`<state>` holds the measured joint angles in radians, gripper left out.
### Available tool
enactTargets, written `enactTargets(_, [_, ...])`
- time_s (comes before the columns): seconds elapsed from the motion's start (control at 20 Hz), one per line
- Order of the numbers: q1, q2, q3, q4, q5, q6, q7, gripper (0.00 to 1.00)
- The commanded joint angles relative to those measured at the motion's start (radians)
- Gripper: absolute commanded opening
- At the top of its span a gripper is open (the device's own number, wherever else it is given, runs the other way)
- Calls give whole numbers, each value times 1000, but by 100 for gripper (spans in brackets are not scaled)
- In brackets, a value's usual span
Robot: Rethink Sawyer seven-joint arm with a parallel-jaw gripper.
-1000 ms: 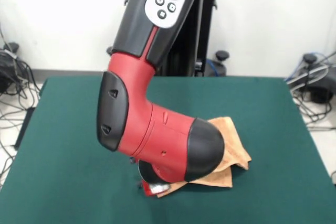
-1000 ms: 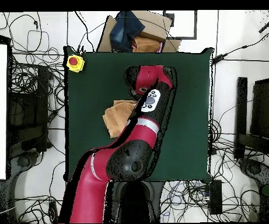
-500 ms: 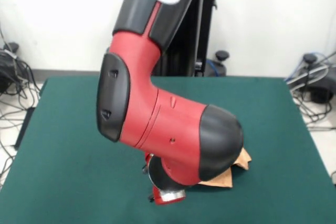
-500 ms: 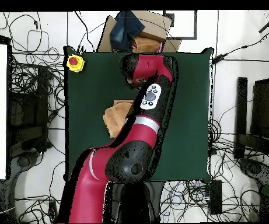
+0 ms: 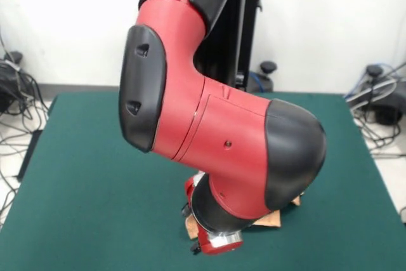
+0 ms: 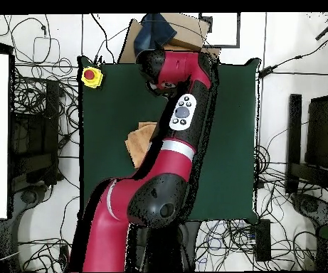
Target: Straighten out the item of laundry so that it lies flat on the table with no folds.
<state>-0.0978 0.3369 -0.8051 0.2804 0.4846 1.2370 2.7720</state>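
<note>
In the front view the red and black arm [image 5: 216,138] filled most of the frame, its bulky elbow and wrist housing hanging low over the green table [image 5: 82,176]. Only scraps of the orange-tan towel [image 5: 269,219] showed from behind it: a strip at about 5 o'clock from the arm's lowest black joint, a corner by the joint's right side, and a small bit at its lower left near the red and silver end piece. The towel lay on the table, toward the camera's side of its middle.

From overhead, the arm [image 6: 173,142] ran from the base at 6 o'clock up across the table [image 6: 106,106] toward 12 o'clock, its end bent over near the table's far edge. The towel [image 6: 138,140] lay at about 9 o'clock from the arm's grey button panel, its right part hidden under the arm, with a visible fold line across it, so it was not flat.

The claw's fingertips could not be made out in either view, hidden by the arm's own housing; whether it was open could not be told.
</note>
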Motion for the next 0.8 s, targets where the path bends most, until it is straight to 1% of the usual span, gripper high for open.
enactTargets(0.05, [-7, 130, 32, 22, -22, -69, 122, 100])
enactTargets(0.2, [-17, 156, 15, -16, -13, -67, 121, 100])
enactTargets(0.4, [-20, 185, 21, -38, -6, -77, 104, 100])
enactTargets(0.6, [-42, 221, -20, -94, 14, -47, 113, 100])
enactTargets(0.7, [-41, 219, -21, -97, 10, -40, 106, 100])
enactTargets(0.8, [-16, 188, 11, -57, -4, -25, 90, 100])
